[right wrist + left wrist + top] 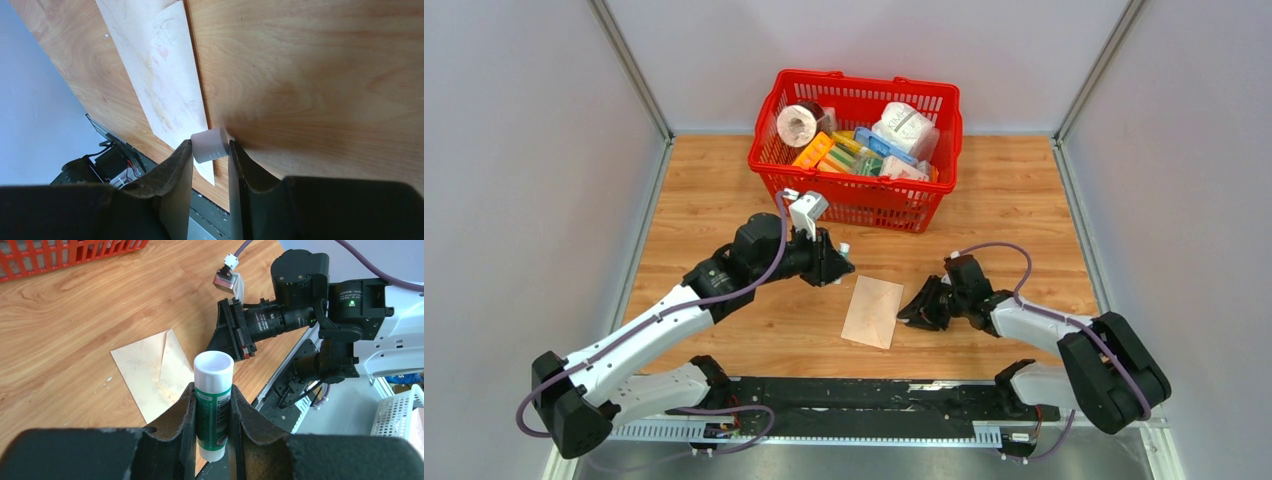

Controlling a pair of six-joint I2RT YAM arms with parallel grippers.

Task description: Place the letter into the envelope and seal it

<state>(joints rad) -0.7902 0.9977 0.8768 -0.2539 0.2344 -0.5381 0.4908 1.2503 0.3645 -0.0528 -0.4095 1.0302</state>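
Tan envelope (872, 311) lies flat on the counter (724, 200), long axis near-to-far. Just off its far-left corner, the left claw (839, 266) is clamped on the glue stick (213, 405). Hard by the right edge, the right claw (914, 313) pinches the cap (210, 145).

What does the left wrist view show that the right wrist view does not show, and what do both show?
Only left wrist: a glue stick clamped between the left fingers, the right arm, and a corner of the red basket. Only right wrist: a small white cap pinched between the right fingers. Both: the tan envelope lying flat on the wooden table.
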